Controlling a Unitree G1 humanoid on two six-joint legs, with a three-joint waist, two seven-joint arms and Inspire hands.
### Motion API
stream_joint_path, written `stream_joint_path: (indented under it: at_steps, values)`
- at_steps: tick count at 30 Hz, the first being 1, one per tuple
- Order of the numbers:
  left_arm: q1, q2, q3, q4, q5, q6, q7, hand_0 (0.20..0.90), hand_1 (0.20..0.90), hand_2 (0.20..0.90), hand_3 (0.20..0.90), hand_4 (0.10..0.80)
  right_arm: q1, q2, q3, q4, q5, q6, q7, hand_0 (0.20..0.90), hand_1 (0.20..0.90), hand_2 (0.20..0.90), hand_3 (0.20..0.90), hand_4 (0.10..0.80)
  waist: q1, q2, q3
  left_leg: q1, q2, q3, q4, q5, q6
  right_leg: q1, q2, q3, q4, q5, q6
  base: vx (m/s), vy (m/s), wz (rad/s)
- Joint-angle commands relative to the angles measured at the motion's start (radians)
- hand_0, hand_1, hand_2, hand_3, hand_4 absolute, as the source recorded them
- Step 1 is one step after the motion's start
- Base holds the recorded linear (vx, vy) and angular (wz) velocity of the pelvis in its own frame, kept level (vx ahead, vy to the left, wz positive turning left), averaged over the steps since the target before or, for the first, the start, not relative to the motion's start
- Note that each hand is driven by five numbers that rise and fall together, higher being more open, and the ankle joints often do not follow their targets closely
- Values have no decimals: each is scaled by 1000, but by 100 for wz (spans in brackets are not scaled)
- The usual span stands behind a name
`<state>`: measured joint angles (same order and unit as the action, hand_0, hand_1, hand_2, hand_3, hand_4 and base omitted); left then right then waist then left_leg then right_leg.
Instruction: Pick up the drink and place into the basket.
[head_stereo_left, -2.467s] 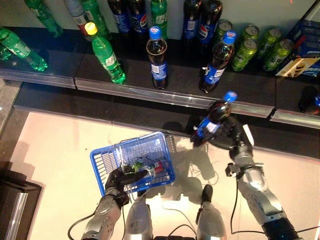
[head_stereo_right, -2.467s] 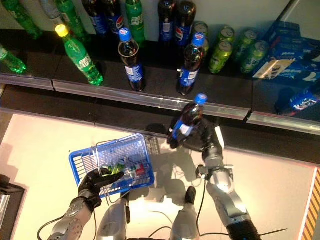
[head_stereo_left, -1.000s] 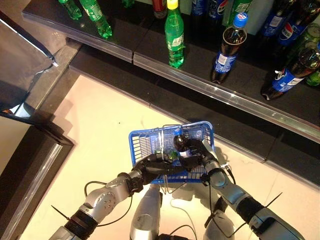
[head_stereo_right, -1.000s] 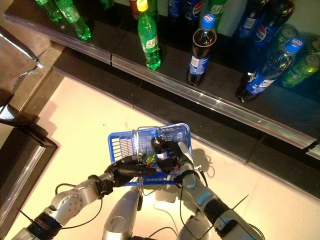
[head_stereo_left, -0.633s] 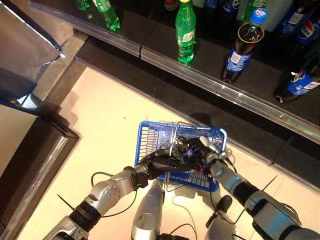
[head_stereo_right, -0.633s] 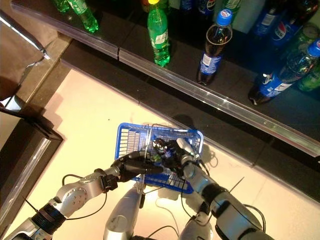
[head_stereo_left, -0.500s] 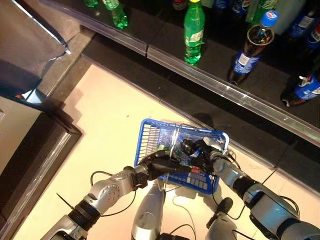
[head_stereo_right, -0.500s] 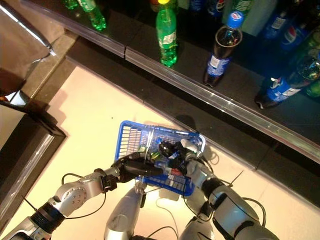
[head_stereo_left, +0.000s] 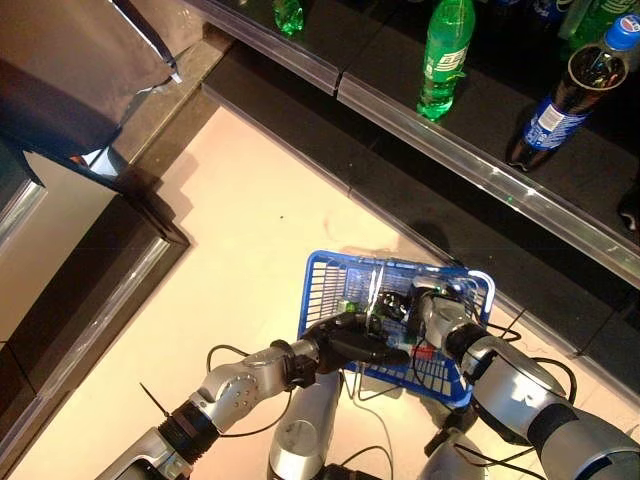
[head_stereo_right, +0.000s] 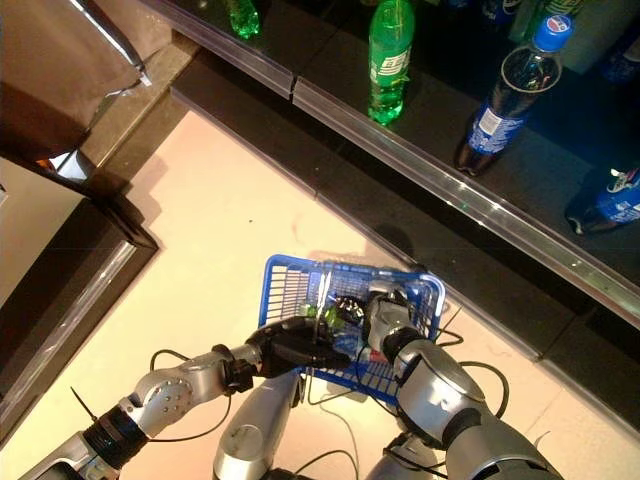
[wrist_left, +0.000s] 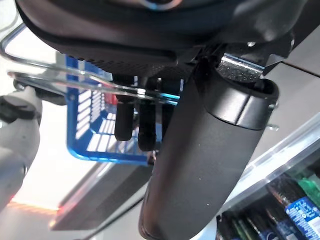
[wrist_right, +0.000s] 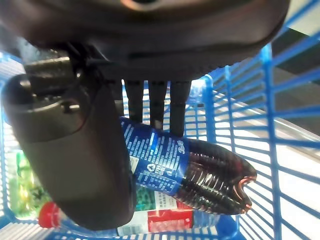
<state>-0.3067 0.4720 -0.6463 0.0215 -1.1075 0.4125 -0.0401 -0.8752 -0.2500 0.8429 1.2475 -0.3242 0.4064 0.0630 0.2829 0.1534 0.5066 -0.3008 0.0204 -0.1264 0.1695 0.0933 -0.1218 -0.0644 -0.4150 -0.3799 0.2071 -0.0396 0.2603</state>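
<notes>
We see the left hand curled round the wire handle of the blue basket, which it holds above the floor. Inside the basket the right hand wraps fingers and thumb round the cola bottle; the bottle lies on its side on a red-capped bottle. Behind, on the shelf, a green bottle stands upright

A shop — shelf of soda bottles, blue shopping basket below.
</notes>
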Motion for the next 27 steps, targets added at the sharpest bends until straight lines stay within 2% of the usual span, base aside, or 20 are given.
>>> stream_joint_path:
  at_steps: [1, 3, 4, 5, 8, 19, 21, 25, 27]
  values:
    - [-157, -93, 52, -306, -162, -160, -181, 300, 300, 300, 200, 100, -124, 3, 30, 54, -61, 22, -44, 300, 300, 300, 200, 100, 28, 21, -32, -46, -21, 32, 47, 23, 85, -90, 28, 23, 18, 134, -126, -3, 34, 0]
    - [-165, -90, 44, -309, -172, -170, -169, 300, 300, 300, 200, 100, -124, 7, 28, 64, -54, 16, -53, 665, 665, 665, 625, 525, 29, 27, -31, -44, -23, 32, 39, 25, 87, -95, 27, 19, 19, 137, -126, 0, 0, 0]
    - [-166, -90, 43, -310, -173, -170, -167, 300, 300, 300, 200, 100, -124, 8, 27, 66, -52, 14, -56, 754, 754, 754, 730, 630, 29, 27, -30, -44, -24, 32, 38, 25, 88, -96, 26, 18, 20, 137, -126, 0, 0, 0]
    - [-170, -88, 43, -313, -181, -171, -159, 300, 300, 300, 200, 100, -122, 8, 24, 67, -34, 9, -66, 900, 900, 900, 900, 800, 29, 27, -29, -42, -25, 32, 34, 25, 89, -95, 26, 15, 19, 139, -126, -4, 4, 3]
    - [-175, -83, 41, -321, -197, -172, -150, 300, 300, 300, 200, 100, -114, 13, 9, 68, 45, 1, -82, 900, 900, 900, 900, 800, 30, 25, -32, -31, -26, 31, 22, 24, 91, -89, 24, 9, 14, 142, -125, -1, 1, 1]
    - [-199, -81, 55, -329, -251, -175, -91, 300, 300, 300, 200, 100, -119, -14, -5, 27, 91, -66, -90, 900, 900, 900, 900, 800, 22, 4, -62, 24, -5, 39, -41, 31, 90, -69, 35, 0, -10, 149, -121, 1, 1, 0]
    - [-192, -76, 68, -326, -217, -204, -63, 300, 300, 300, 200, 100, -116, -31, -10, -21, 148, -94, -123, 900, 900, 900, 900, 800, 16, -4, -69, 38, 0, 41, -57, 34, 89, -64, 39, 2, -19, 152, -120, 14, 11, 8]
    - [-164, -74, 122, -322, -211, -190, 45, 300, 300, 300, 200, 100, -92, -57, -48, -128, 210, -130, -176, 900, 900, 900, 900, 800, 5, -23, -87, 68, 15, 50, -86, 39, 83, -49, 47, 5, -34, 155, -119, 31, 0, 4]
    - [-125, -61, 186, -316, -182, -179, 110, 300, 300, 300, 200, 100, -42, -95, -78, -299, 215, -112, -199, 900, 900, 900, 900, 800, -11, -45, -101, 87, 25, 59, -104, 42, 79, -38, 55, 13, -48, 156, -115, 32, -37, -2]
